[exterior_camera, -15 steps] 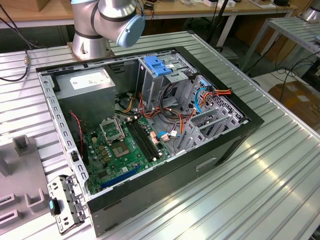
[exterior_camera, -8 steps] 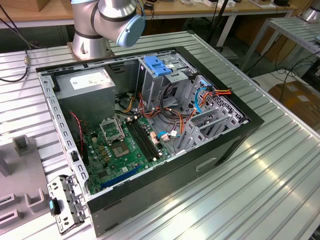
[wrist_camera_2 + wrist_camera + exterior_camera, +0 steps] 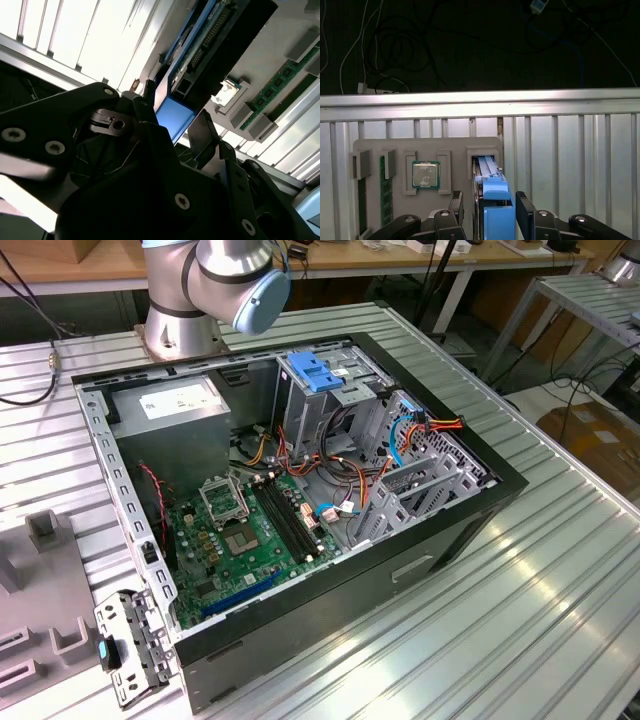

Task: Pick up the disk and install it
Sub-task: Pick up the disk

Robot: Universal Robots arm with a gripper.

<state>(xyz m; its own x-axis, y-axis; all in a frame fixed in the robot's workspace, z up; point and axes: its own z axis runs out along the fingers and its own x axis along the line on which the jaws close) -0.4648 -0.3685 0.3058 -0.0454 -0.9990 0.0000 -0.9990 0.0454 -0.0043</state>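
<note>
The disk point(image 3: 492, 197) stands on edge in a slot of the grey fixture plate point(image 3: 455, 145), its dark body framed by bright blue rails with a blue end tab toward the camera. My gripper point(image 3: 490, 212) straddles that end, one black finger point(image 3: 457, 205) on each side, with a small gap showing beside the disk, so it is open. In the second wrist view the blue tab of the disk point(image 3: 172, 117) lies between the fingers of the gripper point(image 3: 175, 125). The open computer case point(image 3: 440, 530) lies on the table in the exterior view.
On the fixture plate beside the disk sit a processor chip point(image 3: 425, 175) and a memory stick point(image 3: 385, 190). A pale blue bracket point(image 3: 310, 370) tops the drive cage inside the case, amid orange and red cables point(image 3: 350, 475). The arm's base point(image 3: 180, 325) stands behind the case.
</note>
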